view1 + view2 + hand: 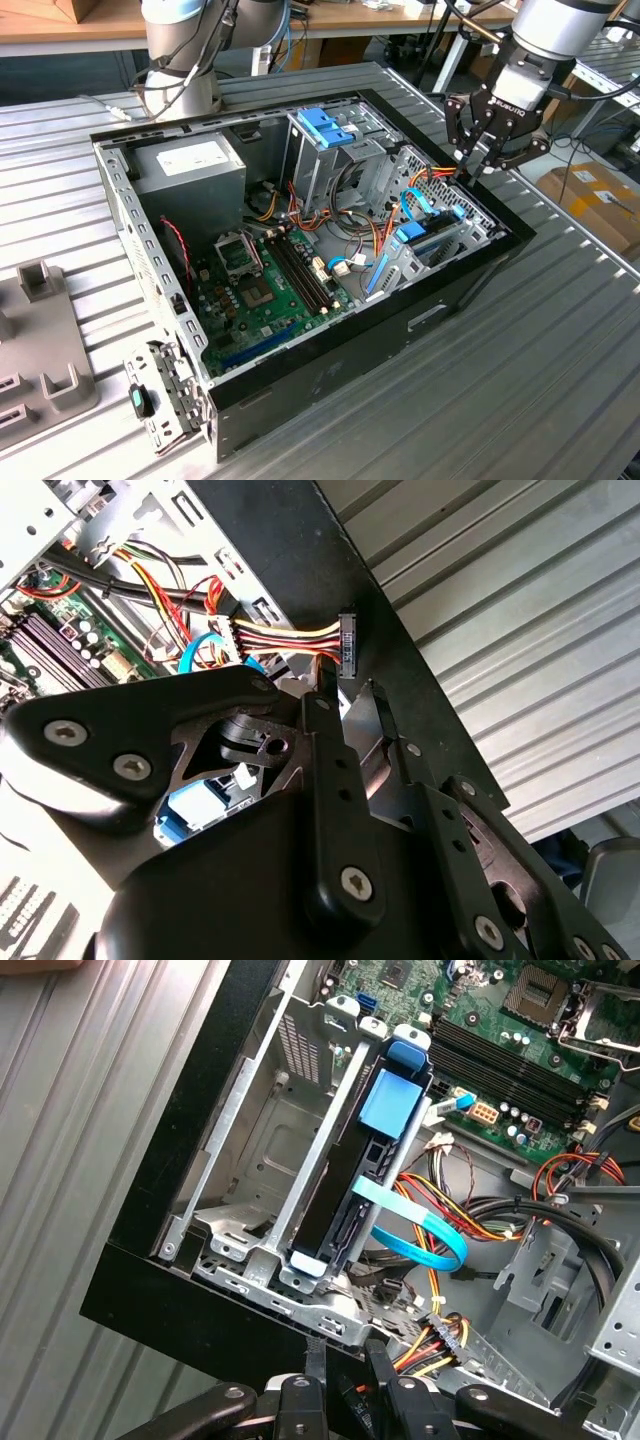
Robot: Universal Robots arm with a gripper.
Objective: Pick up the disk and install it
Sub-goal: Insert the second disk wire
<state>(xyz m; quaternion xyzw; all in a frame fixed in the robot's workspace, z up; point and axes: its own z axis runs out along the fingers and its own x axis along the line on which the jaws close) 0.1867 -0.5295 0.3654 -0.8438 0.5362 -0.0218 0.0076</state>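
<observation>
From where I sit, the disk [345, 1185] already stands on edge in the metal bay [250, 1250] at the corner of the open computer case [330, 370], its light blue rail [392, 1105] and tab showing along the upper side. A flat blue ribbon cable [425, 1235] loops right beside its connector end; I cannot tell whether it is plugged in. So I judge the seating largely done, with only cabling or a final push possibly left.

My end effector [487, 140] hangs above the case's black rim, over the corner nearest the counter's far right edge in the exterior view. It holds a black power plug, and its fingers [385, 1385] look drawn close together, near shut, in the first wrist view.

Room is tight inside: the bay walls hug the disk on both sides, and a bundle of red, yellow and orange power wires [290, 635] with a black plug crosses just beside the bay. The case rim lies just under the fingers. Outside the case, the ribbed counter [560, 330] gives open room.
</observation>
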